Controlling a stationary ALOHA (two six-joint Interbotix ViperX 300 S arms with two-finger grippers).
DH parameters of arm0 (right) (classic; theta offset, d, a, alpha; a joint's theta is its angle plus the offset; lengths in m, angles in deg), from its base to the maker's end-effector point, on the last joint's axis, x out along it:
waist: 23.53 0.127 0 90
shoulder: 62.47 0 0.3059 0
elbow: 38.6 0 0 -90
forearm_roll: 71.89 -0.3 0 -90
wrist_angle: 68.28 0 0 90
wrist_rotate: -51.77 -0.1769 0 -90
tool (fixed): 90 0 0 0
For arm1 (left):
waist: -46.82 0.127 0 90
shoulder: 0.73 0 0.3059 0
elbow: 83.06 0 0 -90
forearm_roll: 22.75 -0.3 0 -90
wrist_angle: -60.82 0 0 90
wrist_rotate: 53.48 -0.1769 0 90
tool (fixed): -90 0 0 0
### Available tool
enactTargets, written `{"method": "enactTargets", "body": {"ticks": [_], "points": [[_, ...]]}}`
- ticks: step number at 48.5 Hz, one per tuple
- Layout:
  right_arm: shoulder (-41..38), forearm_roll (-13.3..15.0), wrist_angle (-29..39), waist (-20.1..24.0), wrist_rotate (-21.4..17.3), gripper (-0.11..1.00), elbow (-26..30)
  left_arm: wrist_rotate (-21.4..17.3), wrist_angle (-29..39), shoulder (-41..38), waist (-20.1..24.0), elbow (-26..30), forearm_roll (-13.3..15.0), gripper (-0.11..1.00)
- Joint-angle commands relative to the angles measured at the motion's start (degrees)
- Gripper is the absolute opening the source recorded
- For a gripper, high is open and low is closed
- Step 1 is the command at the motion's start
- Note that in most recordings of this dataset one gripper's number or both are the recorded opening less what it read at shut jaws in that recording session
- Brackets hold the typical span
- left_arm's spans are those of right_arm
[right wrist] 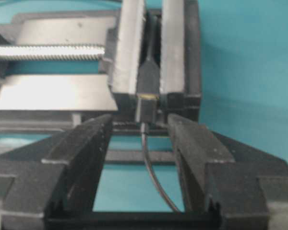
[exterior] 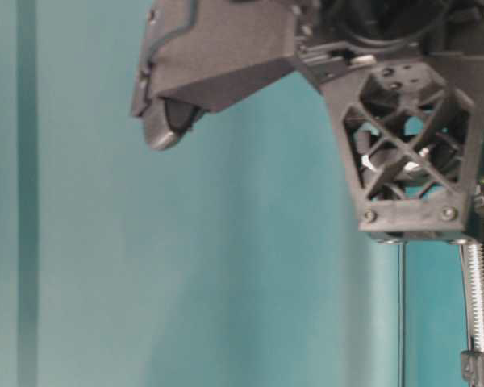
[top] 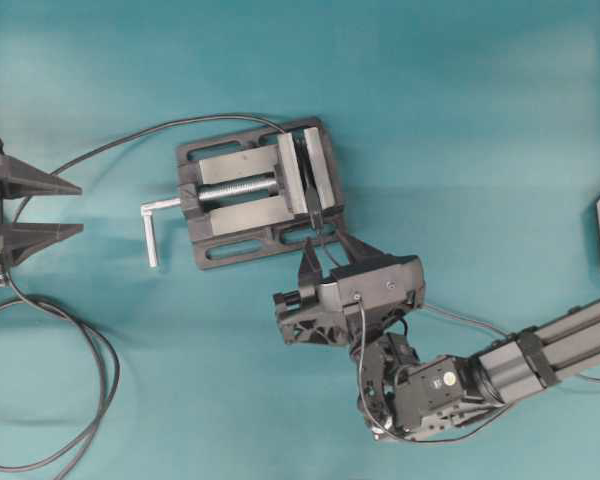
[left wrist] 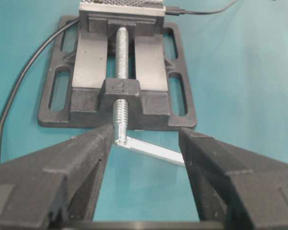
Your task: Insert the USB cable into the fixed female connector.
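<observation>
At the left edge the left claw [top: 68,208] is spread wide, holding nothing. The vise [top: 255,190] clamps the fixed female connector [right wrist: 148,76]. The USB cable [right wrist: 146,112] plug meets it, between the open, empty right claw [top: 324,245].

Left gripper [top: 75,208] at the left edge, fingers spread, holding nothing. Right gripper [top: 325,243], its arm [top: 560,345] extending from lower right, fingers parted.
</observation>
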Motion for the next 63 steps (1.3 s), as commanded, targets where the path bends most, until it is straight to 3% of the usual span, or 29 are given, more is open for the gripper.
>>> {"method": "enactTargets", "body": {"ticks": [1,13,30,47,57,63], "points": [[2.90,0.09,-0.44,0.09,1.32,0.54,0.44,-1.05,-0.18,-0.26,-0.18,0.62,-0.18,0.70],[3.16,0.09,0.70,1.32,5.01,0.55,0.18,-1.05,-0.18,-0.26,-0.18,0.62,-0.18,0.70],[7.73,0.79,4.48,3.52,5.01,0.55,-6.77,-1.05,-0.18,-0.26,-0.18,0.62,-0.18,0.70],[12.74,1.32,9.40,3.60,3.16,0.77,-16.17,-1.05,-0.18,-0.26,-0.18,0.62,-0.18,0.70],[17.75,7.91,11.51,3.52,-0.09,0.77,-23.64,-0.88,-0.09,-0.26,-0.18,0.62,-0.18,0.70],[22.32,10.55,16.17,3.34,-4.31,0.77,-30.32,-0.79,-0.09,-0.26,-0.09,0.62,-0.18,0.70]]}}
